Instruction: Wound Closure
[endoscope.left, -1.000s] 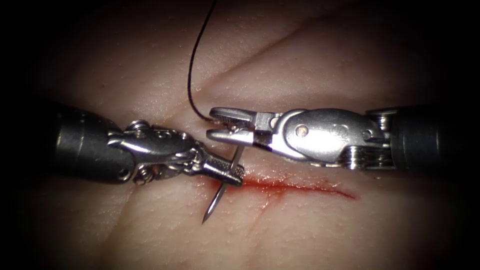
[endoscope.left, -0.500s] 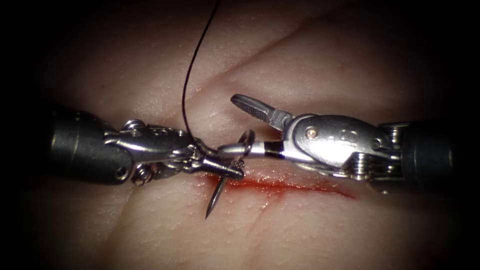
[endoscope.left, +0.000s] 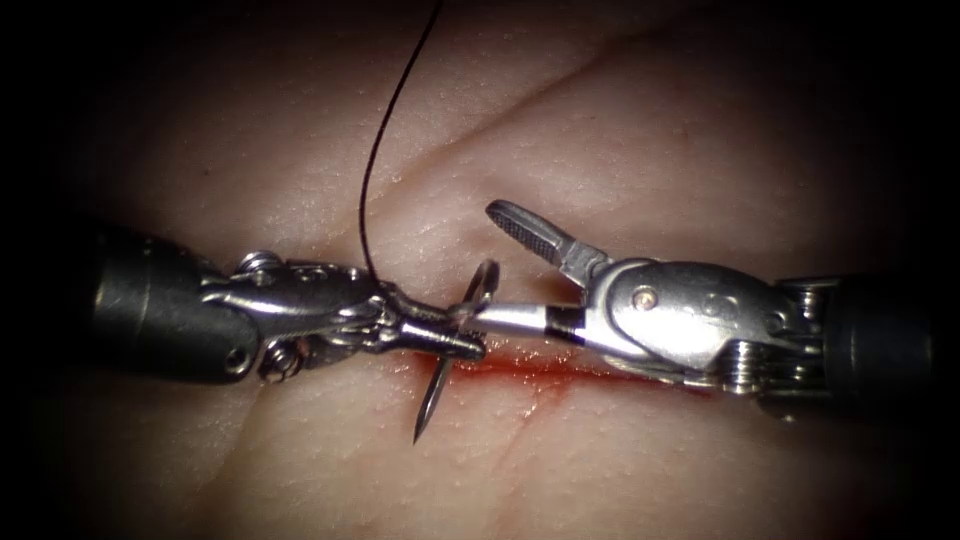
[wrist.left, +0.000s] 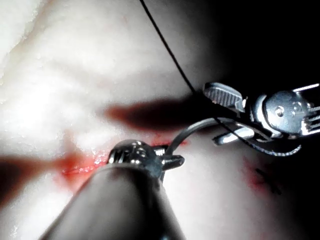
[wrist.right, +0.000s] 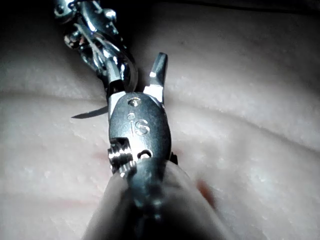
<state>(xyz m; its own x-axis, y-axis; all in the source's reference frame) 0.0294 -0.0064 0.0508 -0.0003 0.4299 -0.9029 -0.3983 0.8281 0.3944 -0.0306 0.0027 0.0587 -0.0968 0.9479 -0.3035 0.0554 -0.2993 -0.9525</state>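
Steel needle (endoscope.left: 437, 392) clamped in left end effector (endoscope.left: 455, 340), above tissue (endoscope.left: 620, 150).

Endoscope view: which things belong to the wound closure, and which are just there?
In use:
- left pincer, shut on the needle mid-curve, tip clear of the tissue
- right pincer, open, holding nothing
- thread
- cut

Just there:
- red fluid along the cut

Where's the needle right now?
In the endoscope view, the needle is held in the left tool at the cut's left end, tip free over the tissue, beside the open right tool.
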